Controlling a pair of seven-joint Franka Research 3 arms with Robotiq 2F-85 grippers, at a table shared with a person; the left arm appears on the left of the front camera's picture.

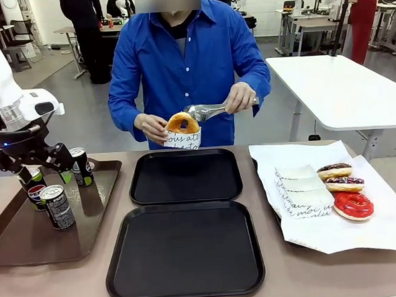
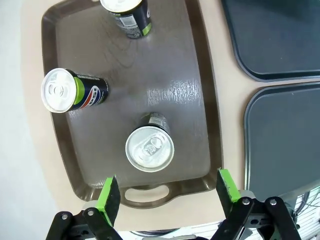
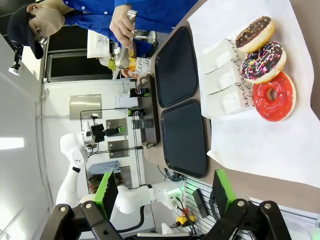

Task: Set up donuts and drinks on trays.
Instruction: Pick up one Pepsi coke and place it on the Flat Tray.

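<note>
Soda can (image 2: 149, 148) below left tool (image 2: 168, 188) (jaws wide), on brown tray (image 2: 195, 100)

I have open room over the whole near tray (image 1: 185, 250) and most of the far tray (image 1: 185, 176); both lie bare. At the far tray's back rim the person's hands (image 1: 151, 126) hold a sleeved donut (image 1: 183, 124) and tongs (image 1: 206, 111), blocking that edge. On the brown tray (image 1: 16, 247) to my left, three cans (image 1: 57, 206) stand apart. My left end effector (image 1: 50, 176), jaws wide, hangs among them, with the middle can (image 2: 149, 148) just ahead of it. On the right, the paper sheet (image 1: 391, 224) is crowded mid-way by glazed donuts (image 1: 353, 205) and a sleeve stack (image 1: 300, 189); its near part is free.
</note>
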